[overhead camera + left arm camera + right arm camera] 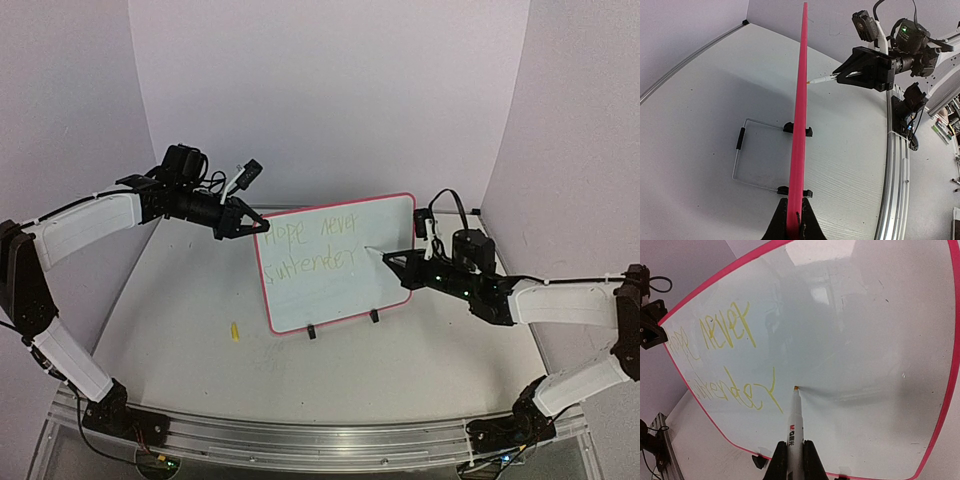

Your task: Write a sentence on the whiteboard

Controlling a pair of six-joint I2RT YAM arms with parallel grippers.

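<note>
The whiteboard (340, 285) stands on the table (180, 330); the left gripper (243, 222) pinches its 10 o'clock corner. The right gripper (792, 452) squeezes the marker (795, 417), tip at 3 o'clock of the sentence (310, 247) (1 letter seems missing). Press softly and write small.

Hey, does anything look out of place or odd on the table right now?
One thing: a small yellow piece lies loose on the table, left of the whiteboard in the top view, apart from it. Possibly a marker cap; too small to tell.

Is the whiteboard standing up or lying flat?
Standing up, on its two black clip feet; the left hand grips the whiteboard by its edge.
</note>
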